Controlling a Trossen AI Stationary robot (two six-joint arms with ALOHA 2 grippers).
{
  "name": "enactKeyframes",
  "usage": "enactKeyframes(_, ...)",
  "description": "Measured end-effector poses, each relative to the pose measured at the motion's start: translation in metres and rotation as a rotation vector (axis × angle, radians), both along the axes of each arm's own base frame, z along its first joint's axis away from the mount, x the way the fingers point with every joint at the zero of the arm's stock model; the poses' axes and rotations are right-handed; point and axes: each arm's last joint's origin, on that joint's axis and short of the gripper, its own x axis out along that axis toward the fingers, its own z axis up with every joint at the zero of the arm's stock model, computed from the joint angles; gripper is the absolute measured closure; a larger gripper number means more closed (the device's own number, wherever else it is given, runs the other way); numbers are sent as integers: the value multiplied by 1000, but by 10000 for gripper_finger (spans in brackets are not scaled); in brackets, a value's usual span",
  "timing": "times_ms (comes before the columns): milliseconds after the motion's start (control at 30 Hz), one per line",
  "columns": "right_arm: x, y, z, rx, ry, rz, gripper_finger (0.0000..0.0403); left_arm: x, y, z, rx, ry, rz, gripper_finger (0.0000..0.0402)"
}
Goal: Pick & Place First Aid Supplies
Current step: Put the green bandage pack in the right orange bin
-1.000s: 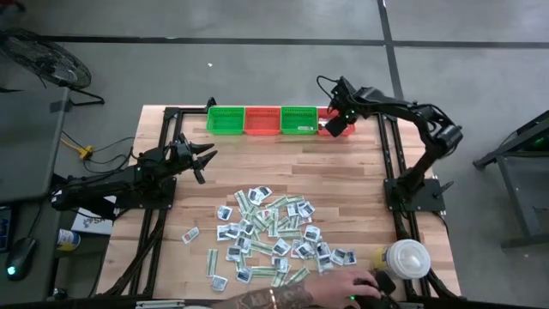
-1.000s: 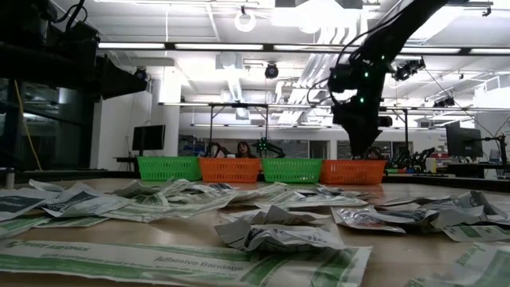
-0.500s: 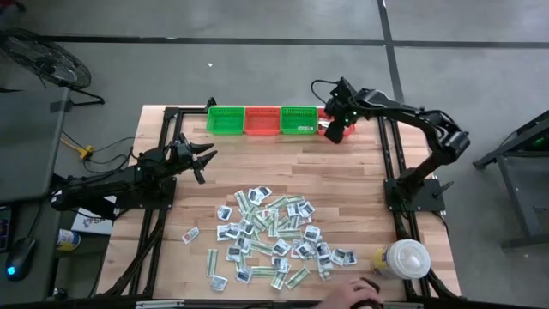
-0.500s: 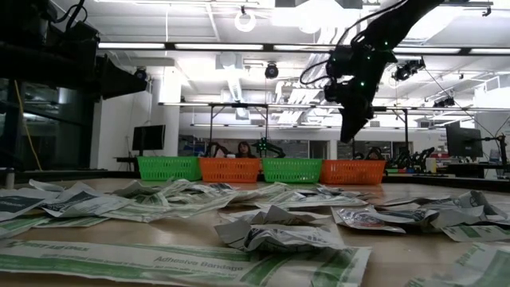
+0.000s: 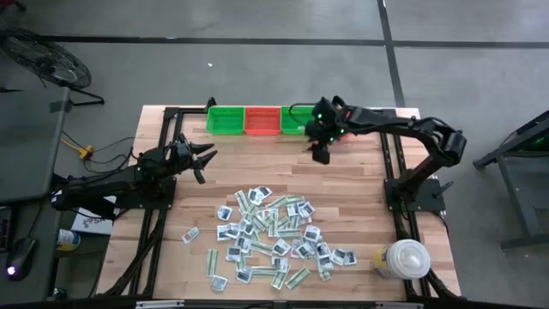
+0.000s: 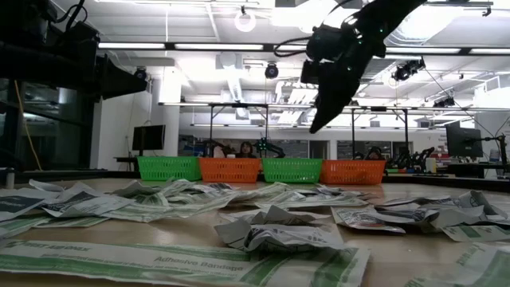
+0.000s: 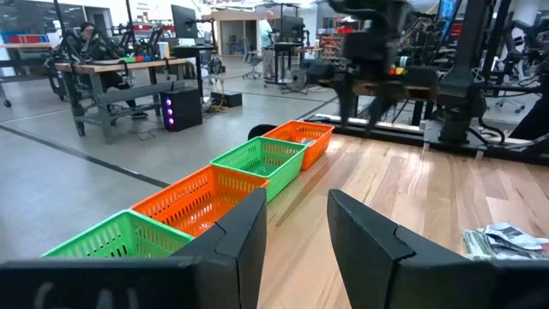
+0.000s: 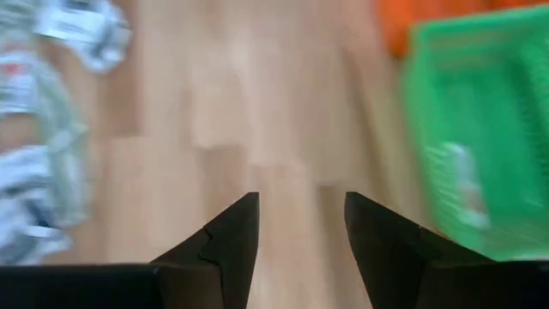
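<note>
Right gripper (image 5: 320, 154) spread, empty, above bare table near green basket (image 5: 298, 120); left gripper (image 5: 204, 160) spread, empty, far left; packets (image 5: 273, 236) heaped near.

bench (image 5: 360, 206): pale wood planks, smooth matt finish; baskets (image 5: 262, 120): plastic lattice, slight sheen; packets (image 6: 275, 231): crinkled glossy paper/foil; right tool (image 8: 296, 225) fingers: matt dark plastic.

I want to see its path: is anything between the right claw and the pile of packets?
No. From above, only bare table separates the open right gripper from the packets.
</note>
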Motion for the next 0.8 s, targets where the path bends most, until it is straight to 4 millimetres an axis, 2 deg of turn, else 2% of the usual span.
enactKeyframes(100, 6, 19, -7, 49, -61, 53, 236, 0, 0, 0, 0, 0, 0, 279)
enactKeyframes(267, -1, 46, -16, 72, -125, 77, 236, 0, 0, 0, 0, 0, 0, 279)
enactKeyframes(533, -16, 76, -38, 148, -195, 27, 236, 0, 0, 0, 0, 0, 0, 279)
enactKeyframes(800, -13, 99, -48, 200, -260, -66, 236, 0, 0, 0, 0, 0, 0, 279)
